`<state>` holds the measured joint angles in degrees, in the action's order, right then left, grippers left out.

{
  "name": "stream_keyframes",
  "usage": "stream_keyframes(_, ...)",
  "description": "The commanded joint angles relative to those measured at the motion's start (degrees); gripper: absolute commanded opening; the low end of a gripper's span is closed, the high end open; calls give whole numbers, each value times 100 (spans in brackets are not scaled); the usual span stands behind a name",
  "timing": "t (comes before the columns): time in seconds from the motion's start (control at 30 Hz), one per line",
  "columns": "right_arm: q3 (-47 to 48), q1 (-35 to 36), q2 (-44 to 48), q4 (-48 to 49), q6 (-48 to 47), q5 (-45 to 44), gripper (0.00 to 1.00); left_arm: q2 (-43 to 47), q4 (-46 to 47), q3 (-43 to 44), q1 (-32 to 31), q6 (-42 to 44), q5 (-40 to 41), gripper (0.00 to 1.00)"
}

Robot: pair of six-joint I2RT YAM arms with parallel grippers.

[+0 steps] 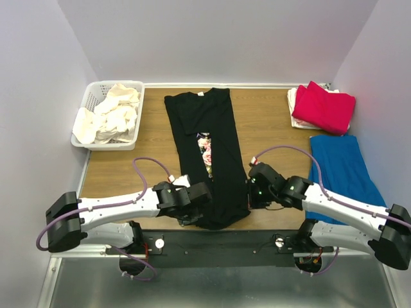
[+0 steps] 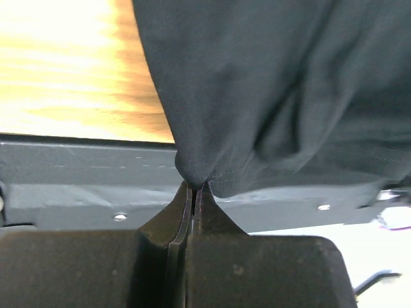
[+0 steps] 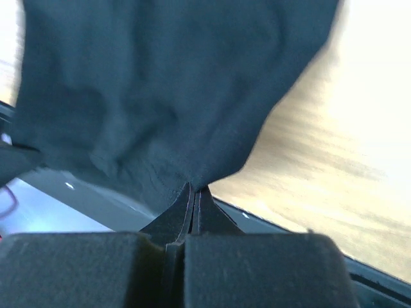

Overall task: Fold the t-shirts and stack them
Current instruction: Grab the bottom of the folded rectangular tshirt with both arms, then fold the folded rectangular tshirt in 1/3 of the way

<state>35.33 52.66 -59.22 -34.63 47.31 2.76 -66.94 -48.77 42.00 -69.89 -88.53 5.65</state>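
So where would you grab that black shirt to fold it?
By its two near hem corners, coming from the near side. The black t-shirt lies as a long narrow strip, hem nearest the robot; the left gripper and right gripper pinch it there.

The long black cotton t-shirt (image 1: 205,122) lay down the middle of the brown wooden table (image 1: 270,128), far edge to near edge. Far left, the white plastic lattice basket (image 1: 90,96) held crumpled cream cotton shirts (image 1: 115,115). Far right, a folded red cotton shirt (image 1: 324,108) sat on a folded cream shirt (image 1: 294,101), with a flat blue cloth (image 1: 340,167) just in front.
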Motion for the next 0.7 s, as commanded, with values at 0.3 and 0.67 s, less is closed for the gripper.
stream_keyframes(0.3,2336,-370,-1968,-70,-1241,-1683,1,-187,-618,1003,1483,563,1895,0)
stream_keyframes(0.67,3988,-1731,-3824,510,-2235,-1429,1,-2024,500,2637,3401,3174,2450,0)
